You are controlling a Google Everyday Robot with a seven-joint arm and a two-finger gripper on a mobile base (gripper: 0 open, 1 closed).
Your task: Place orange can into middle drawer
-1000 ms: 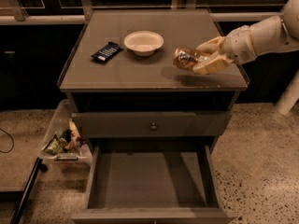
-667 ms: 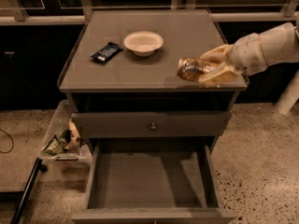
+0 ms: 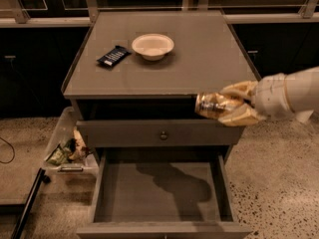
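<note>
Now | end effector [image 3: 228, 106] clamped on orange can [image 3: 212, 103] @ cabinet [image 3: 164, 76] front-R | middle drawer [image 3: 124, 195] open below

Perhaps a robotics lab: pincer [image 3: 225, 106] at grey cabinet [image 3: 199, 59], speckled floor [image 3: 284, 183].

dim light; end effector [image 3: 225, 105] above drawer [image 3: 118, 199], shadow on drawer floor

Gripper [image 3: 238, 107], clamped on orange can [image 3: 213, 105], hangs just off the front right edge of the cabinet top [image 3: 189, 68], above the right side of the pulled-out middle drawer [image 3: 124, 198]. Drawer floor open from above, between low side walls. Upper drawer front [image 3: 124, 132] shut, behind can. Bowl [image 3: 153, 46] and packet [image 3: 113, 56] close together, back left.
</note>
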